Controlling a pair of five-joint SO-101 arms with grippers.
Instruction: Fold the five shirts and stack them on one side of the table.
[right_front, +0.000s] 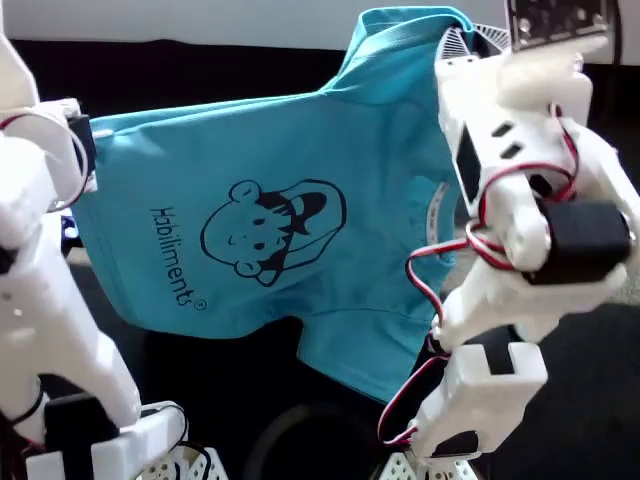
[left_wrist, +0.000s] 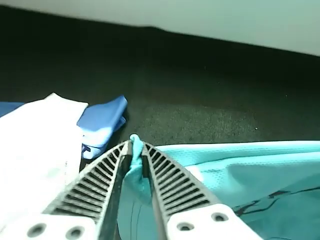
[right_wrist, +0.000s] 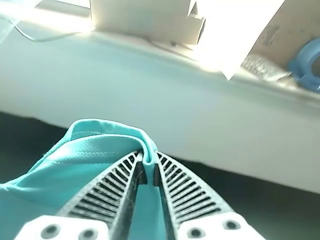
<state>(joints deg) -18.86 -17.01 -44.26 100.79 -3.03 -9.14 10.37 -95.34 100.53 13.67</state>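
Pinching shirt (right_front: 250, 150): left claw (left_wrist: 134, 146); right claw (right_wrist: 148, 161)

A teal shirt (right_front: 300, 140) bears a black cartoon print (right_front: 270, 230); blue shirt (left_wrist: 102, 122), white shirt (left_wrist: 35, 145), black table (left_wrist: 200, 100)

The teal knitted-cloth T-shirt (right_front: 260, 220) is matt, and a fine mesh weave shows right at the left gripper (left_wrist: 135, 147) and the right gripper (right_wrist: 147, 165). Both grippers are smooth white plastic with ribbed, slotted fingers. Beyond the left gripper, the black table covering (left_wrist: 200, 100) looks matt and grainy, like felt. Beside that gripper lie a soft blue folded cloth (left_wrist: 102, 122) and a plain white cloth (left_wrist: 35, 135).
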